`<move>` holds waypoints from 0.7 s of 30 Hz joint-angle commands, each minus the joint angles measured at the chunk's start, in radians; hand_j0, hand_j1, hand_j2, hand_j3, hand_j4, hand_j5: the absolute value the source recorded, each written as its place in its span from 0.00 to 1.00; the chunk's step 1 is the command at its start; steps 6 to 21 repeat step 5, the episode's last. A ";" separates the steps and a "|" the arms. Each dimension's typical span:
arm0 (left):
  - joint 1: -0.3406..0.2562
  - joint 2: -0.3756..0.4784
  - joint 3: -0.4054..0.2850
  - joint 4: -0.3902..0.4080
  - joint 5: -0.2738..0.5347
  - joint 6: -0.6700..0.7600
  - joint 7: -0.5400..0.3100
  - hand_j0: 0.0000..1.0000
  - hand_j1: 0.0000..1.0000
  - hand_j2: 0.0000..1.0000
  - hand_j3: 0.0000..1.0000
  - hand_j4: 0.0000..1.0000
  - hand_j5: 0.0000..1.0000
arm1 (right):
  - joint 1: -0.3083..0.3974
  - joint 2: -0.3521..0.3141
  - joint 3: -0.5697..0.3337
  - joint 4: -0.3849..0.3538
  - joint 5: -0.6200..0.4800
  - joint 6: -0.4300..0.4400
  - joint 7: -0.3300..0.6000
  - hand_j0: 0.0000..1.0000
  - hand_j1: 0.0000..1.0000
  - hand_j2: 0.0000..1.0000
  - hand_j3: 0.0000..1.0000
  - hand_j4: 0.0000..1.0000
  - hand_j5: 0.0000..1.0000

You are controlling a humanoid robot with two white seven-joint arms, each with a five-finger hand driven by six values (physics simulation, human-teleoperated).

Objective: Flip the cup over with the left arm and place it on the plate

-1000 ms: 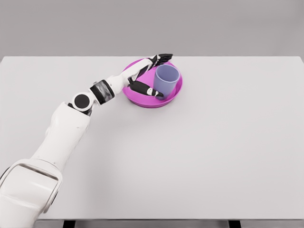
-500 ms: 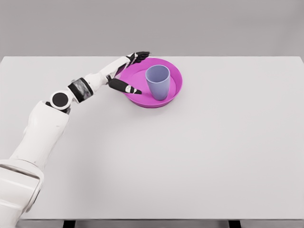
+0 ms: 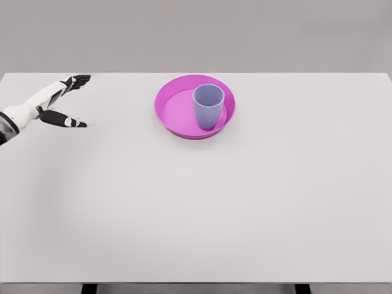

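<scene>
The cup (image 3: 208, 105) is standing upright on the plate (image 3: 174, 107); the left hand (image 3: 58, 101) is hovering well apart, fingers (image 3: 78, 79) spread, holding nothing.

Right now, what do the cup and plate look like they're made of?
Cup: probably matte plastic, with an even lavender colour, thin wall and no glare. Plate: likely plastic too, uniform magenta with a soft sheen at the rim. It's a render, so neither is certain.

Cup (image 3: 208, 106) upright on plate (image 3: 174, 107); left hand (image 3: 58, 101) spread, well apart
</scene>
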 commanded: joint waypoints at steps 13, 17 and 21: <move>0.006 0.055 0.004 0.001 0.006 0.002 0.002 1.00 1.00 1.00 1.00 1.00 1.00 | 0.000 0.000 0.000 0.000 0.000 0.000 0.000 1.00 1.00 1.00 1.00 1.00 1.00; 0.006 0.055 0.004 0.001 0.006 0.002 0.002 1.00 1.00 1.00 1.00 1.00 1.00 | 0.000 0.000 0.000 0.000 0.000 0.000 0.000 1.00 1.00 1.00 1.00 1.00 1.00; 0.006 0.055 0.004 0.001 0.006 0.002 0.002 1.00 1.00 1.00 1.00 1.00 1.00 | 0.000 0.000 0.000 0.000 0.000 0.000 0.000 1.00 1.00 1.00 1.00 1.00 1.00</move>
